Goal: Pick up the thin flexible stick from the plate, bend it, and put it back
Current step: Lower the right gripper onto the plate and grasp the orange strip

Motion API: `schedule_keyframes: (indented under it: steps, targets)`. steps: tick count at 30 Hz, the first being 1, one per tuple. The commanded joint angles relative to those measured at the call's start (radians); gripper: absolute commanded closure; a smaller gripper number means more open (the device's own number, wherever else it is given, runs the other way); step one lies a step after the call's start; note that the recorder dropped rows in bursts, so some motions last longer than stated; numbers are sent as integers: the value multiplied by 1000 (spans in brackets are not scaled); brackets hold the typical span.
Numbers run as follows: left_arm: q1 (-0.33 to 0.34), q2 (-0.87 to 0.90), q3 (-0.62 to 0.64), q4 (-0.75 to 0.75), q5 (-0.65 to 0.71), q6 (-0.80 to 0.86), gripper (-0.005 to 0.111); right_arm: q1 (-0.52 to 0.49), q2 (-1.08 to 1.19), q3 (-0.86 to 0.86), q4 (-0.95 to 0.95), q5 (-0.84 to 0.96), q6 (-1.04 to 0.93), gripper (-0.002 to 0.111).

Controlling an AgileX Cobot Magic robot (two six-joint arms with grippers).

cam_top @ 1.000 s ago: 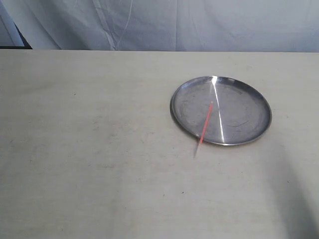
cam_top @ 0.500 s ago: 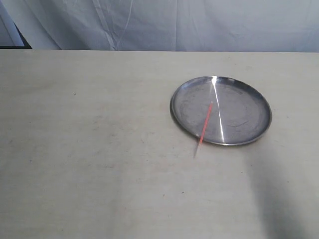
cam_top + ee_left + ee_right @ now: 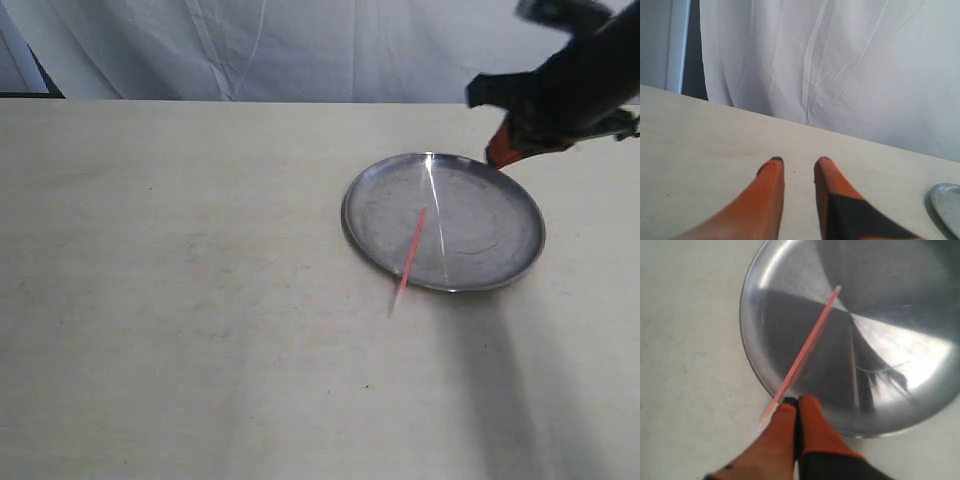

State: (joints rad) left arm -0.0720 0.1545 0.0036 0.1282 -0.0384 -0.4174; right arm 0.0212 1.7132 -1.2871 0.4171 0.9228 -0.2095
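The silver plate (image 3: 490,215) sits right of the table's middle. Across its near-left rim lies the thin orange-red stick (image 3: 412,250), straight, with its pale tip resting out on the table. My right gripper (image 3: 503,150) hovers above the plate's far right rim. In the right wrist view its orange fingers are pressed together with nothing between them. That view puts the right gripper (image 3: 796,402) just beside the stick (image 3: 807,345) where it crosses the rim of the plate (image 3: 900,300). My left gripper (image 3: 798,161) is open over bare table. The plate's edge (image 3: 947,205) shows at that view's corner.
A pale wooden table (image 3: 180,280) carries only the plate and stick. A white cloth backdrop (image 3: 330,45) hangs behind the far edge. The right arm's dark shadow (image 3: 500,380) falls on the table in front of the plate.
The right arm has come into the exterior view from the upper right, over the plate's far rim. Its shadow has slid left across the table. Plate and stick have not moved.
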Motion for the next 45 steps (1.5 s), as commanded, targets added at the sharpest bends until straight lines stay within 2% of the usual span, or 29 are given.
schedule_keyframes:
  steps: [1,3,6,9,14,32,34,36,38,40,45]
  targets:
    - [0,-8,-4,6,-6,2,83,192,181,-118,-238,2,194,108]
    - [0,-8,-4,6,-6,2,83,257,239,-132,-367,-14,344,108]
    - [0,-8,-4,6,-6,2,83,269,276,-132,-324,-14,430,107]
    - [0,-8,-4,6,-6,2,83,269,282,-132,-293,-12,434,92]
    - [0,-8,-4,6,-6,2,83,269,298,-132,-295,-18,476,58]
    - [0,-8,-4,6,-6,2,83,269,430,-132,-336,-51,630,57]
    - [0,-8,-4,6,-6,2,83,269,447,-132,-334,-49,630,58]
    - [0,-8,-4,6,-6,2,83,269,458,-132,-334,-48,630,65]
    - [0,-8,-4,6,-6,2,83,269,460,-132,-339,-51,630,83]
    - [0,-8,-4,6,-6,2,83,269,460,-132,-341,-58,621,106]
    - [0,-8,-4,6,-6,2,83,269,457,-132,-341,-64,571,108]
